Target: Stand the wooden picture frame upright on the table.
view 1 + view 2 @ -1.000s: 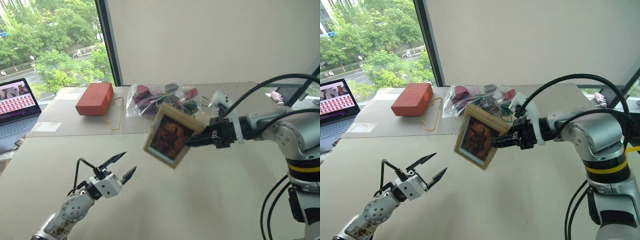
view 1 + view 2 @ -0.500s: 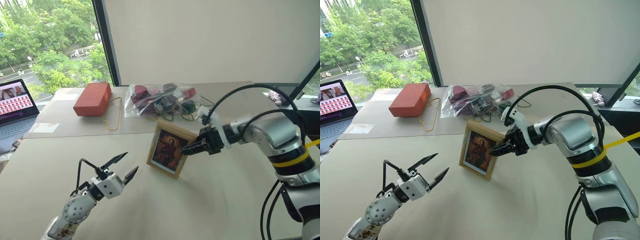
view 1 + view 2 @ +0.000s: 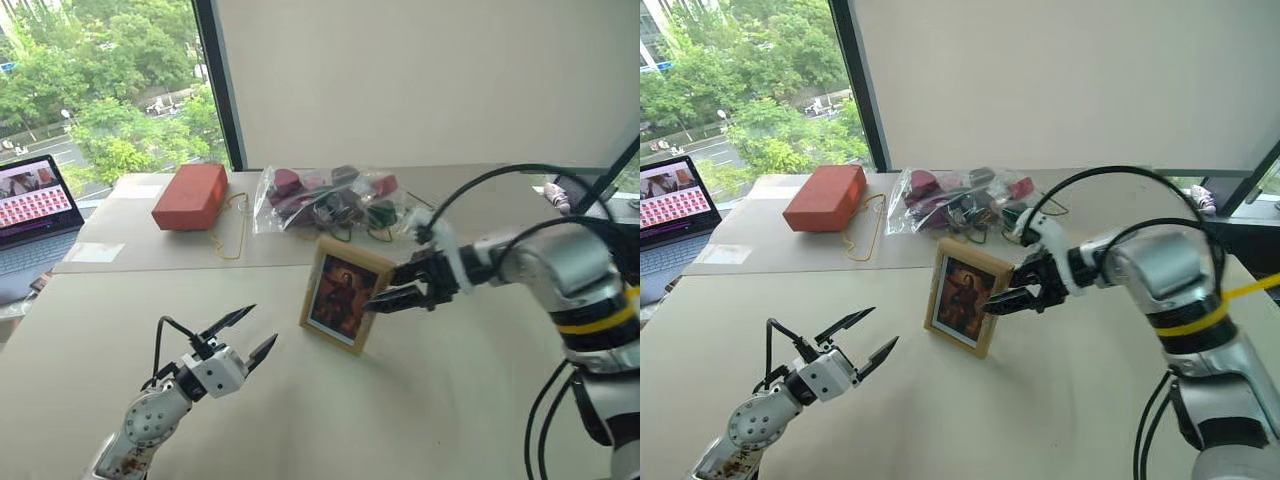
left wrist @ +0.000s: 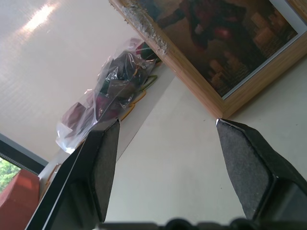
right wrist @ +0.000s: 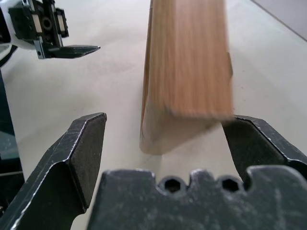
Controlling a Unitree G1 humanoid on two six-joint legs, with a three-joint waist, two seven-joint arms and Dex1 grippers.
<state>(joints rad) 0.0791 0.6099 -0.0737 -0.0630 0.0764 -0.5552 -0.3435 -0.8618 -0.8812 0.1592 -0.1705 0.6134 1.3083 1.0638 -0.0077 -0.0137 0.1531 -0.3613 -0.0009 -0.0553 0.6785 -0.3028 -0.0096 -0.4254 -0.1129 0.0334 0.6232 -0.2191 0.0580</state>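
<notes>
The wooden picture frame (image 3: 345, 295) stands upright on the beige table (image 3: 420, 400), its portrait picture facing me and its top leaning slightly back. My right gripper (image 3: 385, 290) is open at the frame's right edge. In the right wrist view the frame's light-wood side (image 5: 189, 72) rises between the spread fingers (image 5: 81, 153), with a clear gap only on the left. My left gripper (image 3: 250, 335) hovers open and empty over the table, to the frame's near left. The left wrist view looks between its fingers (image 4: 103, 158) at the frame's lower corner (image 4: 230, 62).
A red-orange block (image 3: 188, 196) lies at the back left with a yellow cord (image 3: 237, 235) beside it. A clear bag of small items (image 3: 325, 200) sits behind the frame. An open laptop (image 3: 35, 205) stands at the far left edge. Black cables loop over my right arm.
A second ago my right gripper held the frame tilted in the air. It has set the frame down on the table, opened and let go. My left gripper stayed put.
</notes>
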